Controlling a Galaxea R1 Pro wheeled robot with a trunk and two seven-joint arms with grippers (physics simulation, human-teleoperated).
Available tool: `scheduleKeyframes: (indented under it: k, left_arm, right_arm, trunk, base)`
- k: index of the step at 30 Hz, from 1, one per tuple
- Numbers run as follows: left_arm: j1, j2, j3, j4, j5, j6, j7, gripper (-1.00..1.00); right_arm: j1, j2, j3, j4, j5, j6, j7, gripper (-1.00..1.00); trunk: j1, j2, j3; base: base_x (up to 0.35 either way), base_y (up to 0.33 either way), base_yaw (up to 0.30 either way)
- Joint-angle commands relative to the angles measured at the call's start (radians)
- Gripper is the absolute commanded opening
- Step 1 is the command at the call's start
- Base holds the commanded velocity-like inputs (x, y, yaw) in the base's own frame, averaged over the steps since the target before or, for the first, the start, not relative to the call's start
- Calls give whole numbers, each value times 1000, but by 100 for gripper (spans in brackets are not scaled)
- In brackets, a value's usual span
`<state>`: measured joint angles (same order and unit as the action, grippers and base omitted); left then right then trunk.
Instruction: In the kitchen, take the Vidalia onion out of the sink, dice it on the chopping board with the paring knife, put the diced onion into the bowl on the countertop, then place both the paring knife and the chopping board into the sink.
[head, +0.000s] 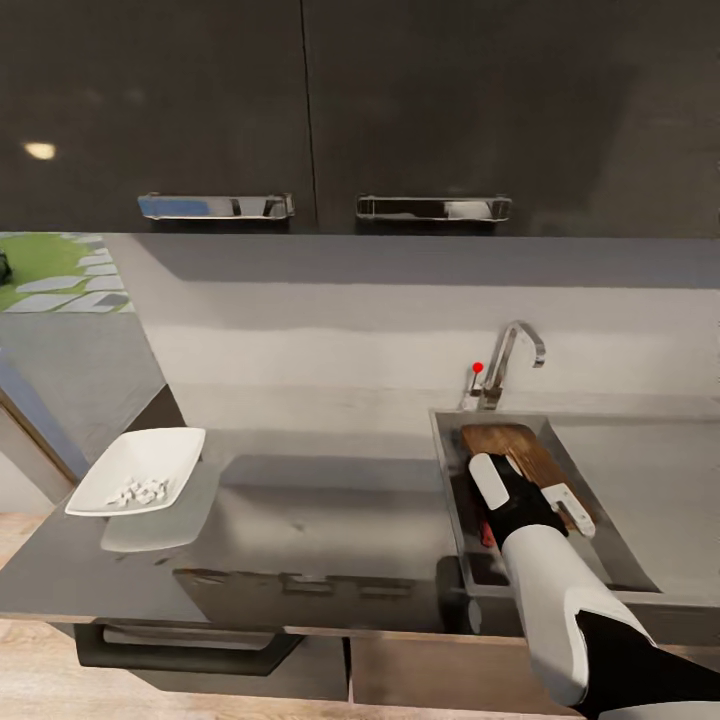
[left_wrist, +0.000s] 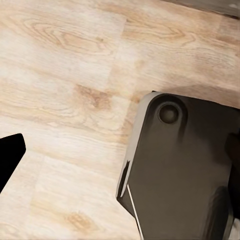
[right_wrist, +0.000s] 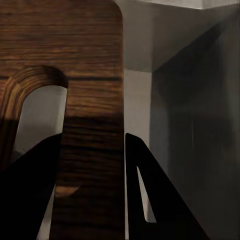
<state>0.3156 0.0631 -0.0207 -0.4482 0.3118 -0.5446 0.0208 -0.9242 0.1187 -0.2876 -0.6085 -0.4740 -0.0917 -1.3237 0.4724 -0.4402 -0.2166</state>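
The brown chopping board (head: 508, 443) lies inside the steel sink (head: 447, 470) at the right, leaning toward the tap end. My right gripper (head: 530, 490) reaches into the basin and is shut on the board (right_wrist: 92, 75). One finger (right_wrist: 30, 200) sits in the slot handle and the other (right_wrist: 150, 200) against the board's outer edge. A bit of red, the paring knife's handle (head: 487, 535), shows in the sink beside my wrist, mostly hidden. The white bowl (head: 165, 448) stands at the countertop's (head: 330, 520) left end with small white pieces of diced onion (head: 140, 492) in it. One black finger (left_wrist: 9, 157) of my left gripper hangs over the floor.
An angular steel tap (head: 510, 360) with a red dot stands behind the sink. Dark wall cabinets (head: 300, 110) hang overhead with two chrome handles. Pale wood floor (left_wrist: 65, 65) and my dark base (left_wrist: 185, 170) lie below the left arm.
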Motion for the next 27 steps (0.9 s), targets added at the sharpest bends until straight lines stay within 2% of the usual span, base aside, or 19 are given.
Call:
scheduleKeyframes:
  k: [1, 4, 8, 10, 19, 24, 27]
  left_arm:
    - [0, 0, -2, -2, 3, -1, 2, 100]
    - [0, 1, -2, -2, 3, -1, 2, 100]
    - [0, 1, -2, -2, 3, 0, 2, 100]
    - [0, 0, -2, -2, 3, 0, 2, 100]
    - [0, 0, -2, -1, 3, 0, 2, 100]
    - [0, 0, -2, -1, 3, 0, 2, 100]
    - [0, 0, -2, -1, 3, 0, 2, 100]
  right_arm:
    - [-1, -1, -3, -1, -3, -9, 2, -100]
    - [-1, -3, -3, 9, -3, -9, 29, -100]
    - [-1, -17, -5, 98, -9, -23, 86, -100]
    - [-1, -21, -5, 113, -8, -47, 119, -100]
    - [-1, -26, -6, 128, -8, -66, 140, -100]
    - [-1, -47, -5, 157, -11, -80, 143, -100]
    - [-1, -51, -6, 178, -10, -113, 179, -100]
  trunk:
    - [1, -2, -2]
    - [1, -2, -6]
    - [1, -2, -13]
    - [1, -2, -16]
    - [1, -2, -30]
    - [1, -2, -38]
    - [1, -2, -43]
  base:
    - [0, 0, -3]
    - [0, 0, 0]
    - [0, 0, 0]
    - [0, 0, 0]
    - [0, 0, 0]
    - [0, 0, 0]
    - [0, 0, 0]
